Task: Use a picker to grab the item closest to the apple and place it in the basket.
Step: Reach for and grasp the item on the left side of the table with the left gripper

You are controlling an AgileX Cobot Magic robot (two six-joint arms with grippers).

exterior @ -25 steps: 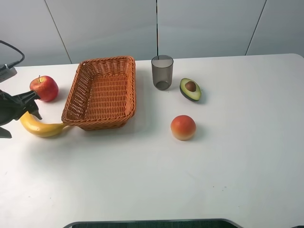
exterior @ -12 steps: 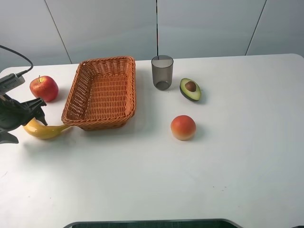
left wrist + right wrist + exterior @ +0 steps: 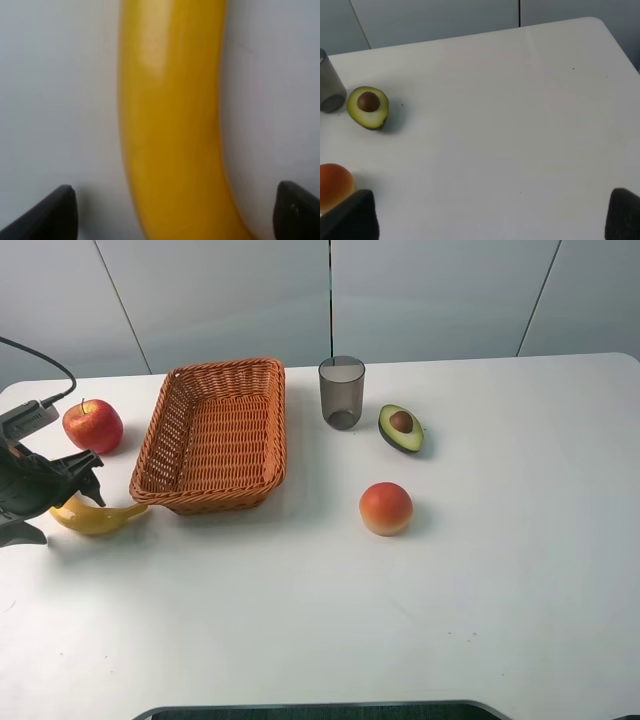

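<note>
Straddling the banana (image 3: 102, 519) at the table's (image 3: 320, 620) left edge, the left gripper (image 3: 177, 212) is holding its jaws wide, one fingertip on each side of the fruit and neither touching it in the wrist view. We are reading this as the line-up before the squeeze: the banana is lying just in front of the apple (image 3: 92, 426), nearer to it than anything but the basket (image 3: 215, 435), so it is the item to lift. Its tip is pointing at the basket's near corner; we cannot tell whether they are touching. The gripper is covering the banana's other end, and the frame edge is cutting off the arm behind it. To the right, a red-orange fruit (image 3: 386, 508) is sitting well apart. Farther back, the halved avocado (image 3: 401, 428) and grey cup (image 3: 342, 392) are standing beside the basket. The right gripper (image 3: 487, 217) is showing only in its own camera, jaws apart and holding nothing, parked clear of the work, we are judging.
</note>
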